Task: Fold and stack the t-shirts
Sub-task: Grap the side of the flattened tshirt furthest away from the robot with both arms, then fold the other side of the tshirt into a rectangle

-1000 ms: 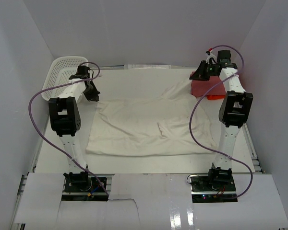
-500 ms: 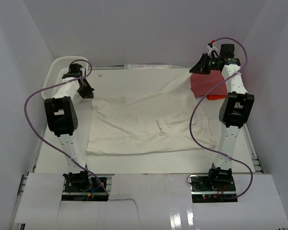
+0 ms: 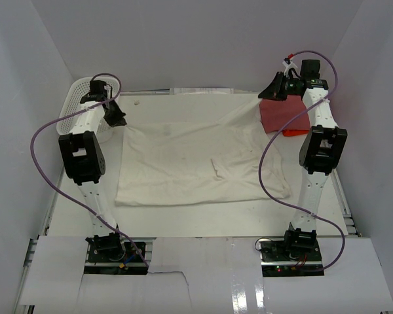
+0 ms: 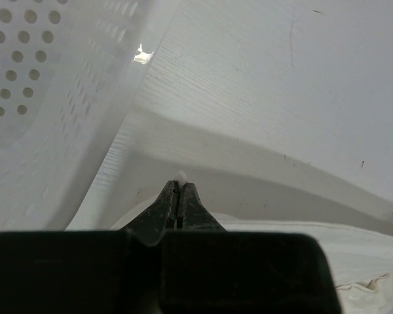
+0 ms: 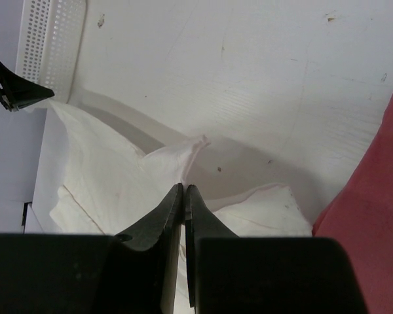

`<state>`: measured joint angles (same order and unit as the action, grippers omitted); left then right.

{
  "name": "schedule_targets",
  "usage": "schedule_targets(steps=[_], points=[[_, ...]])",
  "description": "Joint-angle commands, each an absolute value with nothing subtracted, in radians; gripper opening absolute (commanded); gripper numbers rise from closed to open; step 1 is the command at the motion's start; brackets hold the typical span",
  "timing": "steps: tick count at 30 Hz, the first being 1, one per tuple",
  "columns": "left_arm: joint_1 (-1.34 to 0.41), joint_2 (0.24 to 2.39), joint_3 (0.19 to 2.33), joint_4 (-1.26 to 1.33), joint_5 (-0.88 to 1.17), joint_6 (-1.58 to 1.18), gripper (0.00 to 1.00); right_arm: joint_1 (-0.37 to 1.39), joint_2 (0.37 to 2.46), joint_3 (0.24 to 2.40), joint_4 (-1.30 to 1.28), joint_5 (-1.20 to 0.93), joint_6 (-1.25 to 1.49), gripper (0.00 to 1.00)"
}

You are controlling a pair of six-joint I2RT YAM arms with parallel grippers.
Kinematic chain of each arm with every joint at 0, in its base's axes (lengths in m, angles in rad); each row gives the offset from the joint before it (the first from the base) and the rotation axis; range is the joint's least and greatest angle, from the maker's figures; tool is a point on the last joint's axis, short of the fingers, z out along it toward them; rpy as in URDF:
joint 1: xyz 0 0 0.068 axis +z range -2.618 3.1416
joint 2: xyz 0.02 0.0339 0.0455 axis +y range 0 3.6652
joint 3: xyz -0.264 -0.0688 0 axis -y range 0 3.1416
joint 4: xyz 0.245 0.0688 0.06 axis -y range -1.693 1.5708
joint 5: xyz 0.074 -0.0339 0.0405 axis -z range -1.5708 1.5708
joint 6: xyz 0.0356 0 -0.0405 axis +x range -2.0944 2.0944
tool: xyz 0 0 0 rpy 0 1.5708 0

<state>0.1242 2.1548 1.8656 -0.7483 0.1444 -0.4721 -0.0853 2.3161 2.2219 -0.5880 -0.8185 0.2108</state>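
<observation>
White table (image 3: pixel 196 104) under claws; with left claw (image 3: pixel 114 120) and right claw (image 3: pixel 273 91) shut on cream shirt (image 3: pixel 183 163) corners, stretch evenly, lower flat.

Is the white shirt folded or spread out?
Spread out: the white shirt lies open, its far corners pinched by the left gripper and right gripper.

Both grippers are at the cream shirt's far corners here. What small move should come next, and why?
Probably carry both far corners toward the near hem: the left gripper and right gripper are shut on the cream shirt, which lies spread and unfolded.
</observation>
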Motion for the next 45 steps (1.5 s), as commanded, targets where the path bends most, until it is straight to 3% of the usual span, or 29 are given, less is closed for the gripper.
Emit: schedule_targets(steps=[1,45], points=[[0.13,2.134,1.89,-0.744,0.158,-0.46,0.0,-0.098,2.298,2.235,-0.54,-0.848,0.221,0.08],[0.137,1.829,1.516,-0.578,0.196,-0.448,0.0,-0.097,1.93,1.747,-0.546,-0.807,0.11,0.08]])
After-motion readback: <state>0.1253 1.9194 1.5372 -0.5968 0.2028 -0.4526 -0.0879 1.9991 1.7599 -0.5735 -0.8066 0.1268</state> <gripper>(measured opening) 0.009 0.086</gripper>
